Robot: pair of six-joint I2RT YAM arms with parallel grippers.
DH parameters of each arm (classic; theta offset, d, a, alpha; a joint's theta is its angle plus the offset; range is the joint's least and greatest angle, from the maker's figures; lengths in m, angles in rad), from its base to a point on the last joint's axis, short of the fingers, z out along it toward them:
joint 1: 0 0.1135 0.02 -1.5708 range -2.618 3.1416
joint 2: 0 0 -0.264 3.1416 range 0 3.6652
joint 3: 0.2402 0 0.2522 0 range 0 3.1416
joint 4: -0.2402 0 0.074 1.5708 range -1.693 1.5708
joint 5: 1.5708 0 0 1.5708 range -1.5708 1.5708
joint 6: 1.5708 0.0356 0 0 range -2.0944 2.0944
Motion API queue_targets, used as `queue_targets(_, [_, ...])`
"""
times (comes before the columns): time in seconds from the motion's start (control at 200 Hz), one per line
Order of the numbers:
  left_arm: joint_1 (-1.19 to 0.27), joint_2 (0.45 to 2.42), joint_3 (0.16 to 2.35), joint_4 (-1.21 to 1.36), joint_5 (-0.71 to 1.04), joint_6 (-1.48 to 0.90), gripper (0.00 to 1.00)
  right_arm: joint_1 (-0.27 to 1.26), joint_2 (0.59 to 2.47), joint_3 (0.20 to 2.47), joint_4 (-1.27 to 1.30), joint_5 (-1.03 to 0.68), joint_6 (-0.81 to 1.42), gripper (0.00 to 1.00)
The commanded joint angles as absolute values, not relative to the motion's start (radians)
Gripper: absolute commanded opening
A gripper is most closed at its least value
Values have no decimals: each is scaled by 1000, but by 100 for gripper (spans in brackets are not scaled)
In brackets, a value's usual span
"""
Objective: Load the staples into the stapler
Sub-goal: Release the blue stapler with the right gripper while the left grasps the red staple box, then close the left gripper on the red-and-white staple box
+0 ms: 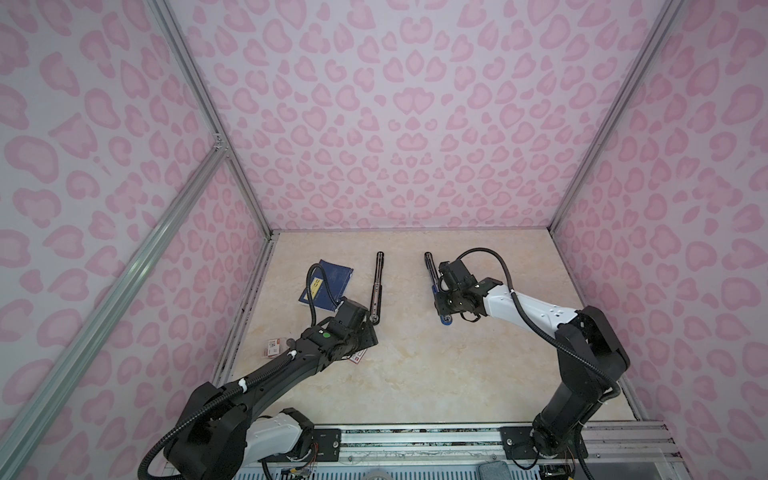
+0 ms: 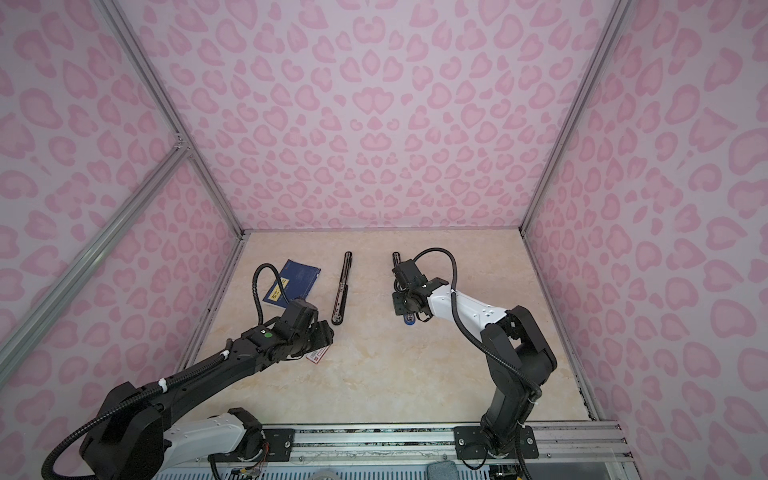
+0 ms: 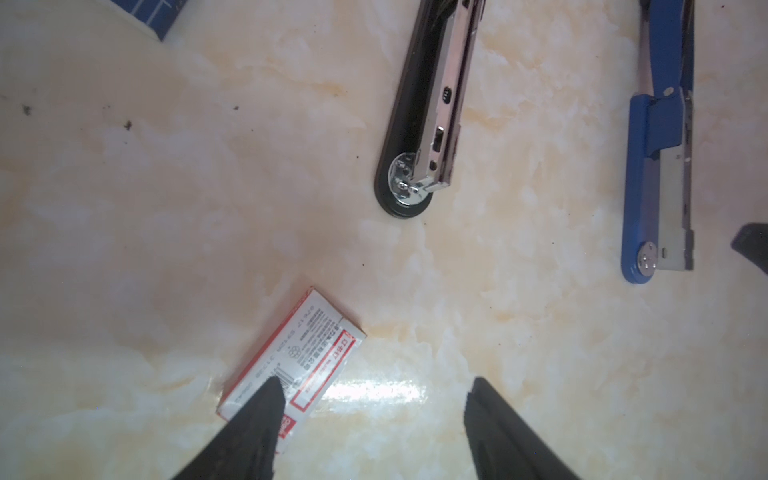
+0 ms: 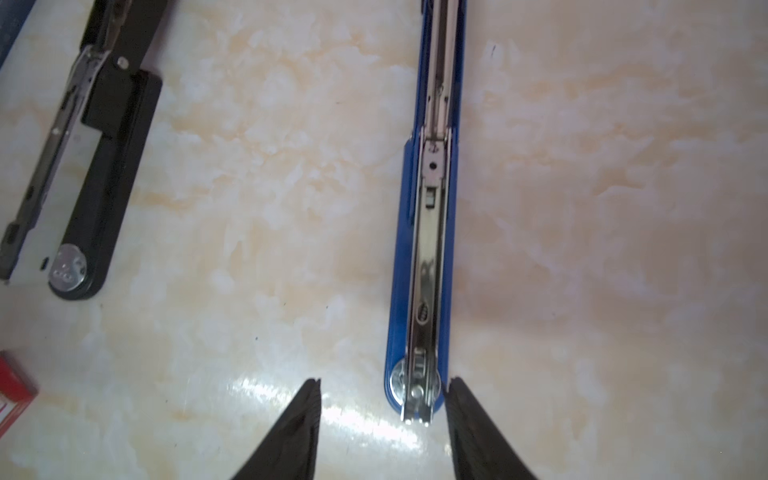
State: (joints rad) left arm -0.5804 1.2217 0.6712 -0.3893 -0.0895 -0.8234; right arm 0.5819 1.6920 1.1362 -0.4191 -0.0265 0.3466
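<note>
Both staplers lie opened flat on the table [image 1: 457,374], side by side and apart.

Right gripper [image 4: 383,382]: jaws apart, gripping nothing. The near end of the blue stapler [image 4: 428,249] sits in the gap, hard against one fingertip [image 4: 455,388]; touching or just beside, can't tell. The other fingertip is clear of it. In the top right view the right wrist covers most of that stapler, and only its far end [image 1: 429,262] and near tip show.

Left gripper [image 3: 374,386]: jaws wide, nothing held. One fingertip [image 3: 272,390] overlaps the red-and-white box [image 3: 307,353]; resting on it or above it, can't tell. From above the wrist hides most of that box [image 1: 358,356]. The black stapler [image 1: 376,286] is in full view, beyond this gripper.

Staples: can't locate them. The blue stapler's rail shows clearly and so does the black one's.

A second box [image 1: 272,347] sits at the table's left edge. The blue booklet [image 1: 326,284] is partly behind the left arm's cable.
</note>
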Motion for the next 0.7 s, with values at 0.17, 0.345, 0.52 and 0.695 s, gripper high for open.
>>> queue_targets(0.17, [-554,1315,709,-443,-152,-755,79,600,1500,940,-342,-128,374,57])
queue_targets(0.345, [-533,1404,722,-417,-153,-721,79,612,1447,868,-327,-142,389,55])
queue_targets(0.52, [-523,1471,747,-410,-116,-699,79,614,1438,848,-322,-147,394,52])
queue_targets(0.695, [-535,1463,713,-355,5,-717,79,614,1433,846,-313,-150,396,51])
